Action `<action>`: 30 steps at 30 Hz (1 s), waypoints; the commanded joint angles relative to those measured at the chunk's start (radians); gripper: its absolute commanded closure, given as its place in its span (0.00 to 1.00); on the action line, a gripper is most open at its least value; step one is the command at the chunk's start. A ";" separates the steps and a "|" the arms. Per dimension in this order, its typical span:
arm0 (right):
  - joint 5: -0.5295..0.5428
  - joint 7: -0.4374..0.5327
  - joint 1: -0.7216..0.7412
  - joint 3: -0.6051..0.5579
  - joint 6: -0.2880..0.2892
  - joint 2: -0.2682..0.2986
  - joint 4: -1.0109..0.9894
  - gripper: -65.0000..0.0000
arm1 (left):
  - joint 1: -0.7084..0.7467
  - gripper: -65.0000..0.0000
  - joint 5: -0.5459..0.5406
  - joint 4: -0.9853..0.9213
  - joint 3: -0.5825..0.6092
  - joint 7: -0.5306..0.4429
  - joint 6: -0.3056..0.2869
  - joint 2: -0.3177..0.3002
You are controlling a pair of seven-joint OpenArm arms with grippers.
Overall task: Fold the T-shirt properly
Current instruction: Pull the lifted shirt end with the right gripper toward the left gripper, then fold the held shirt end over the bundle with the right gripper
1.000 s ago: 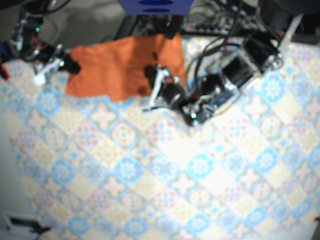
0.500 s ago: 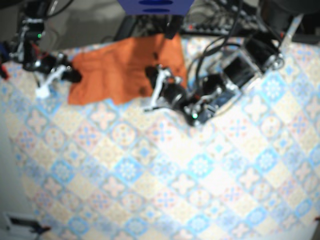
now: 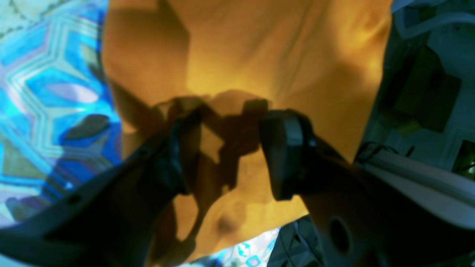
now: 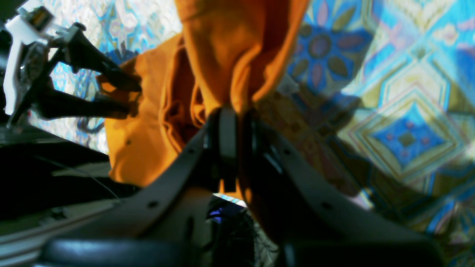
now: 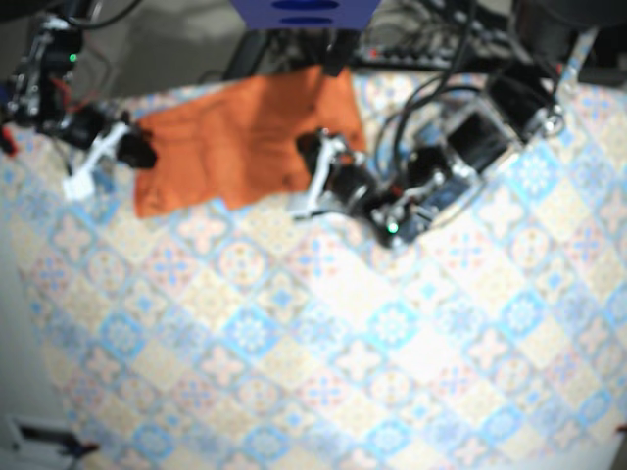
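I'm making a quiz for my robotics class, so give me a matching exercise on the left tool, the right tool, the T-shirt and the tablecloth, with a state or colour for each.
Column one:
1. left tool
2. right tool
3. T-shirt
4. tablecloth

Column two:
A. orange
B. clamped shut on cloth
C. blue patterned tiles
D. open, jaws apart

Pairs: 1-D, 2-B, 3-A, 4-C

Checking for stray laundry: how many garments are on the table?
1: an orange T-shirt spread at the far edge of the patterned table. Another could be hidden beneath it.
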 commanded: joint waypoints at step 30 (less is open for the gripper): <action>0.022 0.017 -0.066 -0.212 0.005 0.017 0.257 1.00 | 0.123 0.56 0.136 0.008 -0.004 -0.005 0.005 -0.033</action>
